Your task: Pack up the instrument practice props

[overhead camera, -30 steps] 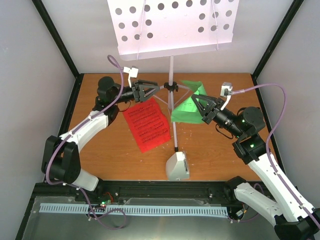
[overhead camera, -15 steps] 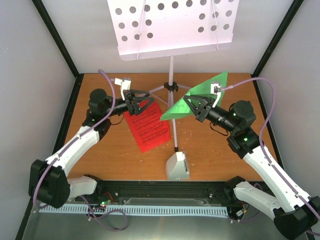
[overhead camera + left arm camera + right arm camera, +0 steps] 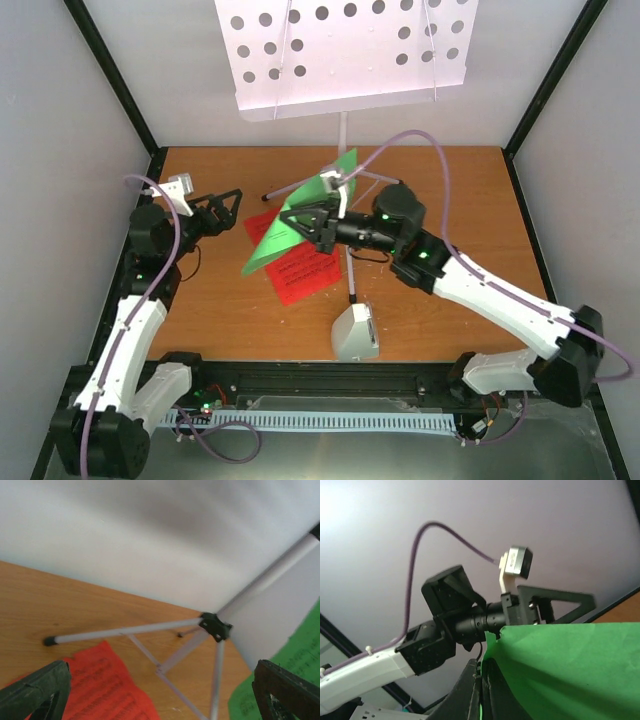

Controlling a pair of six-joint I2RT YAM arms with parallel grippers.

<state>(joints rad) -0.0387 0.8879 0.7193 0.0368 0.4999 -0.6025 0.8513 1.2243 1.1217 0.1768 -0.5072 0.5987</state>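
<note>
**Top view.** Green music sheet (image 3: 270, 240): thin printed paper, judged light, floppy and easily creased, so best held by an edge. It is raised tilted over the tabletop (image 3: 480, 200) centre, above the red music sheet (image 3: 310, 277), pinched in the closed right gripper (image 3: 310, 222). Left gripper (image 3: 228, 200), at 9 o'clock: spread wide, empty.

**Left wrist view.** Jaws far apart, nothing between; tripod (image 3: 216, 626) ahead.

**Right wrist view.** Fingers (image 3: 462, 697) clamp the green sheet's edge.

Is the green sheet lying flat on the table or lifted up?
Lifted: the right gripper pinches the green sheet, holding it tilted above the red sheet on the table.
</note>
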